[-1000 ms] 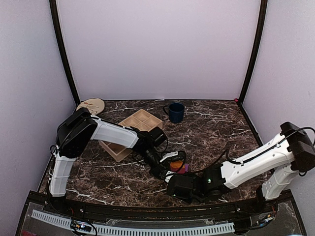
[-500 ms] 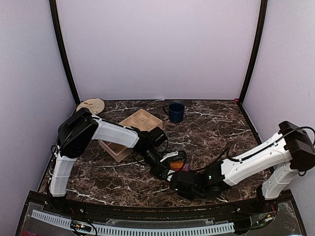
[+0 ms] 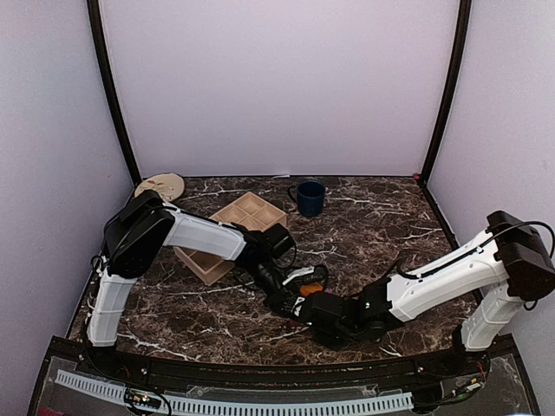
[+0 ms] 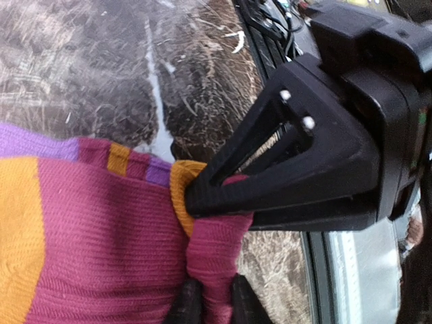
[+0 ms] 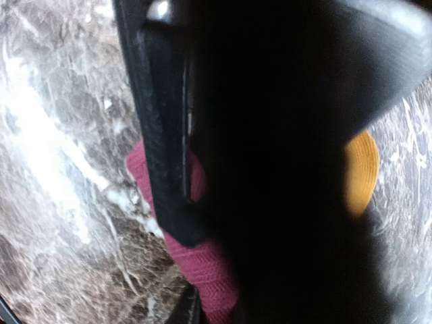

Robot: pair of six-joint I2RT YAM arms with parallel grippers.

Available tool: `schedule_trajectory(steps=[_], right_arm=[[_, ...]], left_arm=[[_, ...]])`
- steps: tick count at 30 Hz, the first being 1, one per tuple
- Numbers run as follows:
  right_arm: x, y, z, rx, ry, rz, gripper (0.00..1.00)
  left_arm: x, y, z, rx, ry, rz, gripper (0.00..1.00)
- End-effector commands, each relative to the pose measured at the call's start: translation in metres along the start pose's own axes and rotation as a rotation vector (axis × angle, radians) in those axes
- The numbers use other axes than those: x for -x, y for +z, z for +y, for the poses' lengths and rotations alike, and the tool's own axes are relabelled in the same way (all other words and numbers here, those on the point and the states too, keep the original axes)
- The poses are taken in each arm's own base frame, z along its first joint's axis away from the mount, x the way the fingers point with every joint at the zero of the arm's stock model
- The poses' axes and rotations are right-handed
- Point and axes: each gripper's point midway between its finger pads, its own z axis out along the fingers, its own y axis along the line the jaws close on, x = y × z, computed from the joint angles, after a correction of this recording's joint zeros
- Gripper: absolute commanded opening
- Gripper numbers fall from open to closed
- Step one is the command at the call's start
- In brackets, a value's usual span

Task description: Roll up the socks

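Table [image 3: 381, 225] is carrying the striped sock [image 4: 101, 236] near its front edge, soft, light, floppy, so left end effector is clamping its orange cuff [image 4: 178, 192] while right end effector is pinching a fold just beside.

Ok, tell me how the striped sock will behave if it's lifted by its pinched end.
Probably floppy: the sock is soft ribbed knit, bunched into a fold where the right gripper pinches it, so the rest should hang and drape. Likely light, being thin fabric. The knit looks grippy, so slipping seems unlikely.
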Motion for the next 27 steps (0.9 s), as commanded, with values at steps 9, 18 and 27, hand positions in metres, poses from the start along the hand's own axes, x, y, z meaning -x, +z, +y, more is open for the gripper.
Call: schedule_trajectory(steps=[9, 18, 27], right_arm=[[-0.001, 0.005, 0.000, 0.081, 0.069, 0.010, 0.05], [0.000, 0.003, -0.004, 0.084, 0.083, 0.000, 0.03], [-0.001, 0.001, -0.004, 0.103, 0.100, 0.000, 0.03]], left_arm=[[-0.011, -0.005, 0.024, 0.096, -0.128, 0.036, 0.43], [-0.042, -0.006, 0.040, 0.163, -0.239, 0.120, 0.46], [-0.056, -0.019, 0.054, 0.207, -0.338, 0.094, 0.47]])
